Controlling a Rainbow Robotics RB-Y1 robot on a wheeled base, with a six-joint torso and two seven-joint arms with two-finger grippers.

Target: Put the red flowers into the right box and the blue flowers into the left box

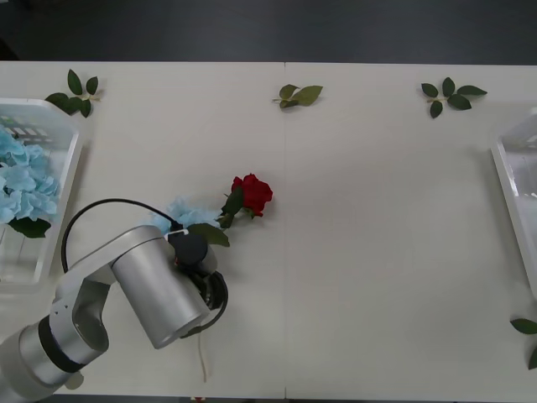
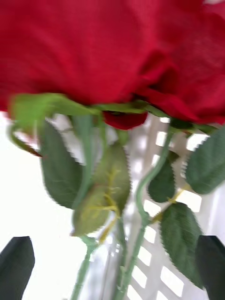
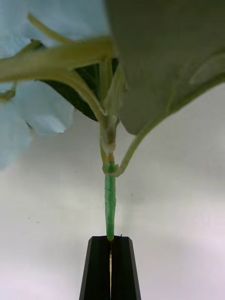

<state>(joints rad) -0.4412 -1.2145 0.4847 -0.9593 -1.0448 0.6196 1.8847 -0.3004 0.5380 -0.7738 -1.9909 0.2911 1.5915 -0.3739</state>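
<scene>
While pinched on the stem of a blue flower (image 3: 109, 206) mid-tabletop, left claw (image 3: 110, 243) pressed together. Right claw (image 2: 112, 267) spread, red flowers (image 2: 117, 56) before it over slotted white wall. Advise: lift clear of nearby red flower (image 1: 252, 194), carry toward left box (image 1: 59, 201) at left edge.

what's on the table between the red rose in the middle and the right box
Nothing: in the front view the white tabletop from the red rose across to the right box is bare. The leaf sprigs lie farther back, near the far edge, except one at the front right.
</scene>
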